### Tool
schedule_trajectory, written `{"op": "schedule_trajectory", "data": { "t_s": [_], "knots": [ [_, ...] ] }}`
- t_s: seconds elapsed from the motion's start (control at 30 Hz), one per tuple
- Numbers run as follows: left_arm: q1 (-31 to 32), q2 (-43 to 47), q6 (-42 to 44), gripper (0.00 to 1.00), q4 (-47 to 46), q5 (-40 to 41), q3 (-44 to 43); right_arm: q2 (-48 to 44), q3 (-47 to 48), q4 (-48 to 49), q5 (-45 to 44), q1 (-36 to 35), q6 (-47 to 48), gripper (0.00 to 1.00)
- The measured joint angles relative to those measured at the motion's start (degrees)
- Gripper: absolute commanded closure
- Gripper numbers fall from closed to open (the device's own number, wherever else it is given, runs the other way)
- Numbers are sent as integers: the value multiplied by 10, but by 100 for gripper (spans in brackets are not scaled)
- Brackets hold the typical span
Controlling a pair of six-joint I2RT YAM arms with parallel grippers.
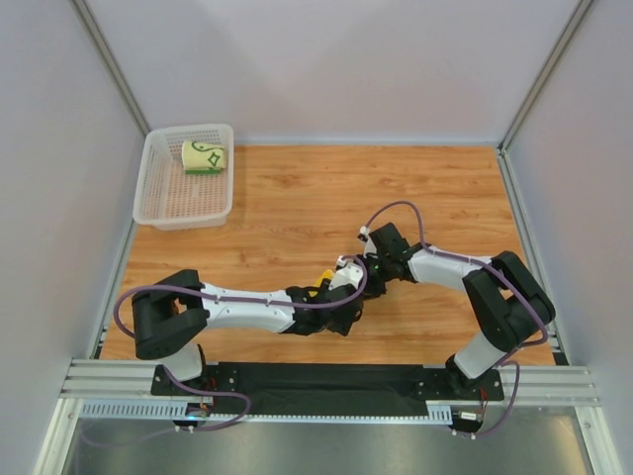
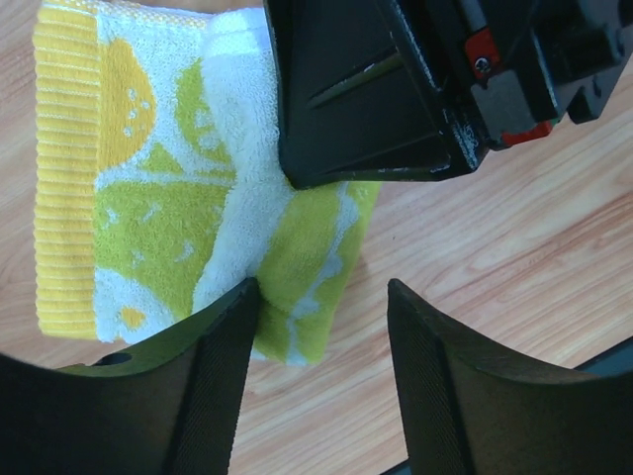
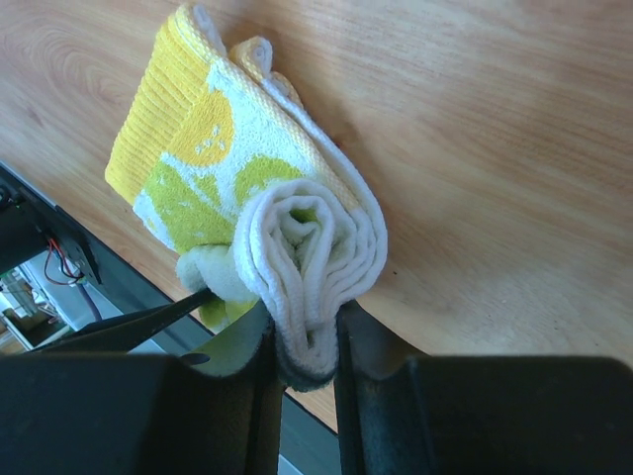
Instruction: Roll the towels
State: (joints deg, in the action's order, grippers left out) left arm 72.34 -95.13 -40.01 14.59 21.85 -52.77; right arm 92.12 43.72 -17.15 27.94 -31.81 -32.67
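Note:
A cream towel with yellow-green blotches and an orange-yellow edge lies rolled on the wooden table; only a small yellow patch of the towel shows between the two arms in the top view. My right gripper is shut on the roll's spiral end. My left gripper is open beside the same towel, its left finger touching the towel's near corner, with part of the towel's green edge between the fingers. The other towel, cream with dark green lines, sits rolled in the basket.
The white mesh basket stands at the table's far left corner. The right gripper's black body hangs close above the left gripper's fingers. Grey walls enclose the table on three sides, and a black rail runs along the near edge.

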Motion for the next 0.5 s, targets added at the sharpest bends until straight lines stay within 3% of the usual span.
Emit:
{"op": "schedule_trajectory", "data": {
  "t_s": [0.3,0.5],
  "knots": [
    [-23,26,-1,36,-66,-8,49,31,36,-12,0,0,10,85],
    [-27,27,1,36,-43,24,44,56,64,-17,4,-1,17,85]
  ]
}}
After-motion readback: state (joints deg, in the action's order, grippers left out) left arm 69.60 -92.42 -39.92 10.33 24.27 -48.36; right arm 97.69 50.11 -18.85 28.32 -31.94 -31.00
